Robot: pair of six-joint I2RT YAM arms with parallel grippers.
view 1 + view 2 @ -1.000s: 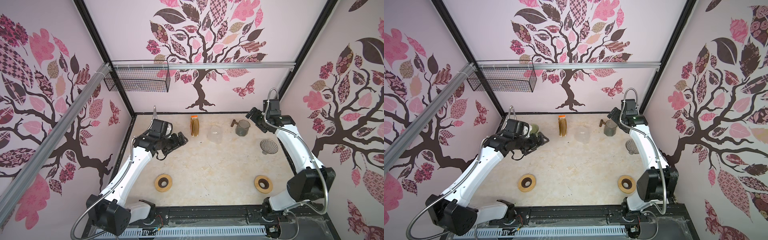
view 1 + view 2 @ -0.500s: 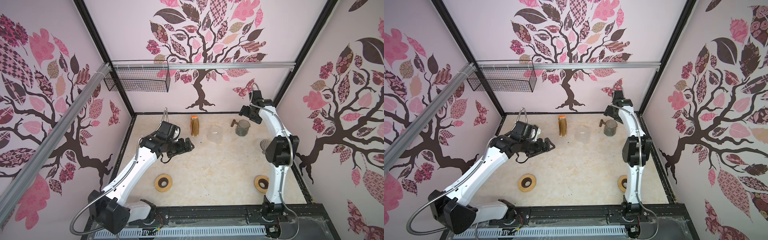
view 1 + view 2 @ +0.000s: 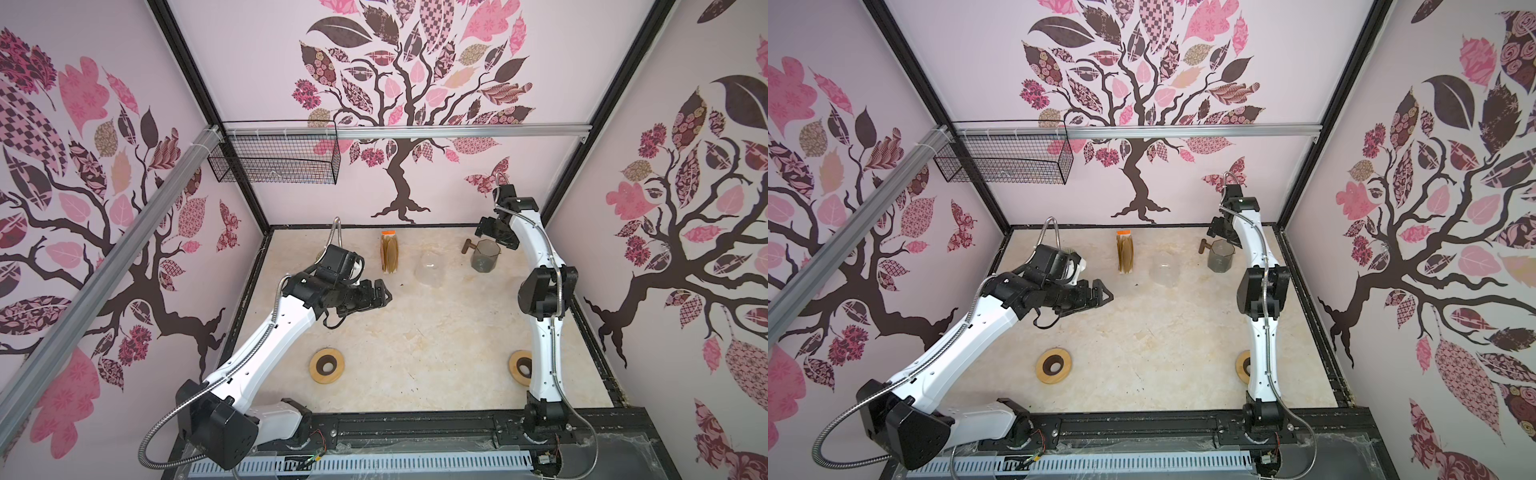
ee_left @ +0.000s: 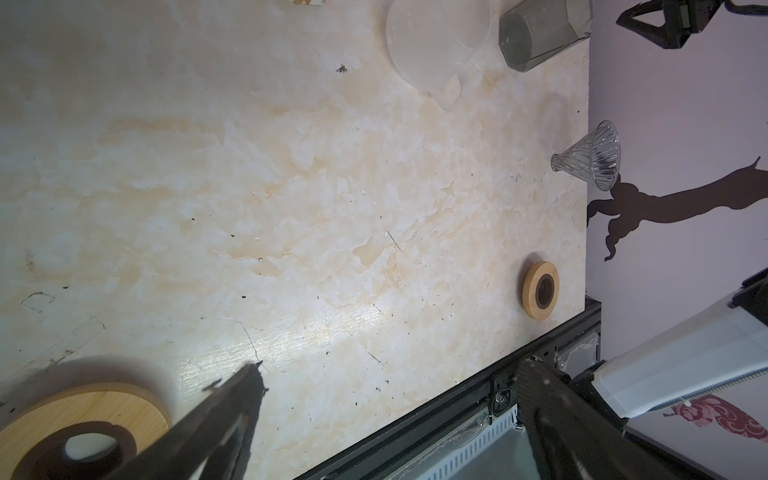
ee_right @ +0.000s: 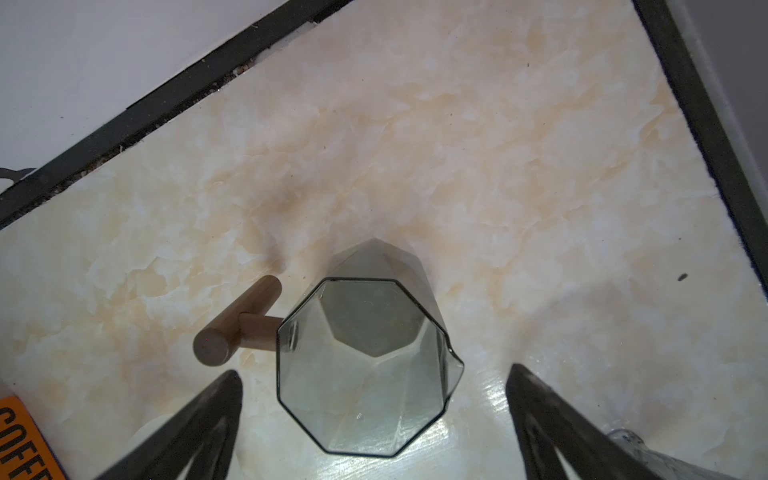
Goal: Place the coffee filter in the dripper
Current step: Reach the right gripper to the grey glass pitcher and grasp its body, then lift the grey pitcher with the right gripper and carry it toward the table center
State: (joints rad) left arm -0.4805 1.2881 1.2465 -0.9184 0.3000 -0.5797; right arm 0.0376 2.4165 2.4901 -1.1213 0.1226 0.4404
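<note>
The coffee filter pack [image 3: 390,257] [image 3: 1125,257], brown papers in a clear sleeve with an orange label, stands on edge at the back of the table. The dripper [image 4: 590,156], a clear ribbed glass cone, lies on its side by the right wall; in both top views the right arm's elbow hides it. My left gripper [image 3: 384,291] [image 3: 1106,293] [image 4: 390,370] is open and empty, hovering in front of and left of the filter pack. My right gripper [image 3: 490,232] [image 3: 1223,228] [image 5: 374,372] is open above the smoky glass carafe [image 5: 365,365], holding nothing.
The carafe [image 3: 482,259] has a wooden handle. A frosted translucent bowl-shaped piece [image 3: 430,270] [image 4: 436,41] sits between it and the filters. Two wooden rings [image 3: 327,365] [image 3: 519,365] lie near the front. A wire basket [image 3: 274,158] hangs on the back-left rail.
My left arm reached right toward the table's middle. My right arm folded upright, its gripper swinging to the back above the carafe; its elbow now covers the dripper in the top views.
</note>
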